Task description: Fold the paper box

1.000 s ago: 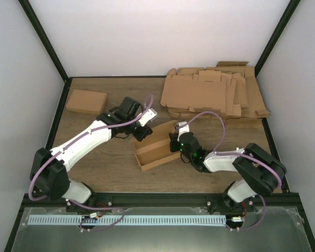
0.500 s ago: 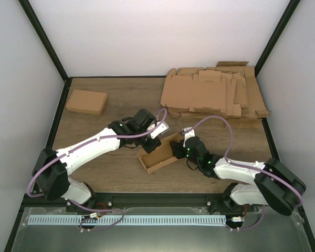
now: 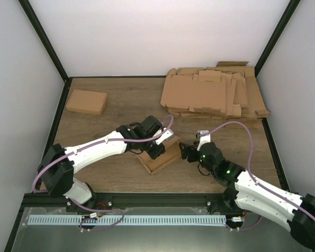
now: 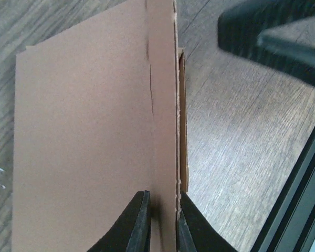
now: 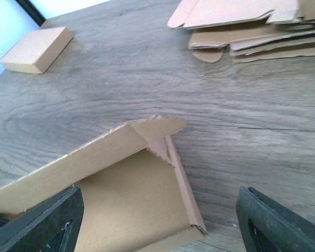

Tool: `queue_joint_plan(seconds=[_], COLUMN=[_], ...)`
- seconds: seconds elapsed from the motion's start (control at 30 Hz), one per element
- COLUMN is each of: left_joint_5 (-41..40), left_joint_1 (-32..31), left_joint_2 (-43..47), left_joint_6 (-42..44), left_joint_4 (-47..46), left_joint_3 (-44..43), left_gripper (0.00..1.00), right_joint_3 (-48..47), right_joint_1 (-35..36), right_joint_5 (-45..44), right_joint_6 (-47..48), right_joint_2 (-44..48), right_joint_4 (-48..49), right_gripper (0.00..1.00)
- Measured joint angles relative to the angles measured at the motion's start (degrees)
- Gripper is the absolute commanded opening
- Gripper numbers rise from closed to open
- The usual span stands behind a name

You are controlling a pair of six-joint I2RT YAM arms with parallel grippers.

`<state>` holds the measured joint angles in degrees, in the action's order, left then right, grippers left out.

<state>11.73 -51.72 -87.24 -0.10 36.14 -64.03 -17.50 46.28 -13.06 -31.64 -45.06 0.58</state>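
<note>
— Where is the paper box (image 3: 165, 161), and what has hold of it?

— It's on the table (image 3: 110, 113), toward the near side, between my two arms. My left pincer (image 3: 156, 149) is nipped almost shut on the edge flap of the box's lid. In the left wrist view my fingers (image 4: 140, 223) squeeze that strip from both sides. I judge the grip is there to fold the lid over and down onto the box.

— And the other one?

— My right pincer (image 3: 185, 152) gapes wide just beside the box's right end, with nothing in it. From there, I reckon, it's free to work the end flap.

— Which way does the box lie?

— Its long axis slants from near-left to far-right. The hollow faces up and toward my right arm, with one corner tab turned inward. The stack of flat sheets (image 3: 215, 94) lies well apart, far right.
</note>
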Motion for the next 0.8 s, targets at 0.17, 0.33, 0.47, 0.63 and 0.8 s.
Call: queue_joint_plan(seconds=[0.17,0.33,0.47,0.63,0.8], left_joint_5=[0.48,1.7,3.89,6.19,7.63], left_joint_1=[-1.05,-2.49,-2.49,-2.43,-2.29], left_joint_2=[-0.63,-2.78,-4.81,-4.85,-4.96], left_joint_6=[-1.86,-5.03,-7.32,-9.14,-10.84], left_joint_4=[-0.96,-2.36,-4.0,-6.21,-8.17], left_joint_3=[0.68,2.23,3.78,5.14,5.99], left_gripper=[0.29,0.55,0.64,0.65,0.65], right_joint_3=[-4.59,-9.9,-13.33,-15.85,-21.33], right_joint_1=[-0.87,-4.61,-7.52,-13.88,-17.07], right_joint_5=[-3.5,-2.43,-2.05,4.57,16.94], right_joint_6=[-3.78,-5.66,-5.46,-1.75,2.19], right_joint_2=[1.51,-2.1,-5.92,-8.09,-16.81], right_joint_4=[-10.54,-16.94,-20.33,-20.55,-19.56], right_gripper=[0.83,0.83,0.81,0.68,0.6])
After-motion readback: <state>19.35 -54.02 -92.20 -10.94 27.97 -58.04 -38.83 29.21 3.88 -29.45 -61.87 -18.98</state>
